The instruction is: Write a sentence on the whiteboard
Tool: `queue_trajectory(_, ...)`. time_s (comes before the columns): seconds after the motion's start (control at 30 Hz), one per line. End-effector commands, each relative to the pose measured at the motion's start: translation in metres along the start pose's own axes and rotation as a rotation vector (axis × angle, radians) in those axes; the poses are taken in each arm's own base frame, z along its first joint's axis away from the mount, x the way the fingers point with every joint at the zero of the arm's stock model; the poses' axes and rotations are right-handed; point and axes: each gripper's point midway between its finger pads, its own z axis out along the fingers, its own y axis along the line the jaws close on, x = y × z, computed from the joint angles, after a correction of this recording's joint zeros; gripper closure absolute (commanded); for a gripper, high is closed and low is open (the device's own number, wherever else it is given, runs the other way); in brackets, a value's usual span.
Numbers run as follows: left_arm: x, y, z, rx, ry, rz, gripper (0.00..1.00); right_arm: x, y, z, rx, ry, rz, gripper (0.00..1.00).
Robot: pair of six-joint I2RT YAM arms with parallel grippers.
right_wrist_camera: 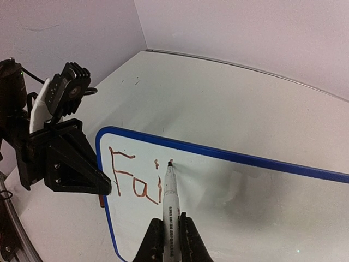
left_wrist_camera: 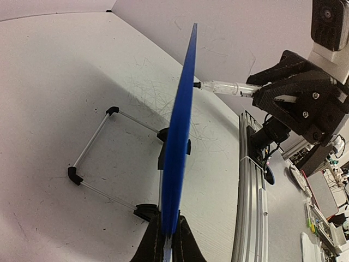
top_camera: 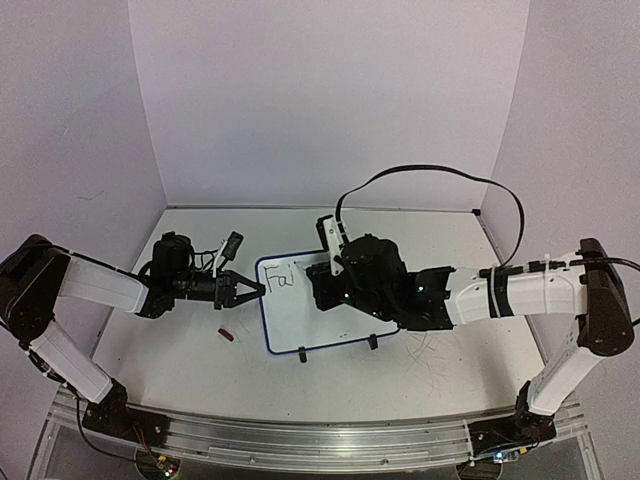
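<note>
- The whiteboard [top_camera: 300, 318] is standing propped up on its wire stand [left_wrist_camera: 92, 158] near the middle of the desk [top_camera: 190, 365], with its writing face turned toward the right arm.
- The left end effector [top_camera: 256, 291] is pinching the board's left blue rim, jaws closed hard onto it, and appears to be steadying the board.
- The right end effector [right_wrist_camera: 167, 225] is gripping a marker [right_wrist_camera: 170, 191], jaws closed tight around the barrel and the tip pointing at the board.
- The sentence [right_wrist_camera: 133, 177] is only just beginning. The reddish letters "Fai" are sitting in the upper left corner, and the rest of the face is bare.
- The marker tip is resting against the face just right of the "i", near the top of the letter height. By my reading the first word is being written and the "t" is starting.
- The next move is calling for a short downward stroke at light, even pressure, then a lift and a crossbar, with the left clamp bracing the board against rocking back on its stand.
</note>
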Motion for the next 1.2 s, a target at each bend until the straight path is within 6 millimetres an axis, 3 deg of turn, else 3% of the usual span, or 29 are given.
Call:
queue_trajectory(0.0, -0.016, -0.012, 0.000, 0.032, -0.021, 0.055, 1.00, -0.002, -0.005, 0.003, 0.031, -0.001, 0.017, 1.00)
queue_trajectory(0.77, -0.017, -0.013, 0.000, 0.035, -0.021, 0.058, 1.00, 0.041, -0.010, -0.005, 0.035, 0.098, 0.042, 1.00)
queue_trajectory(1.17, -0.017, -0.012, 0.000, 0.034, -0.019, 0.057, 1.00, 0.022, -0.016, -0.017, 0.072, 0.055, 0.043, 1.00)
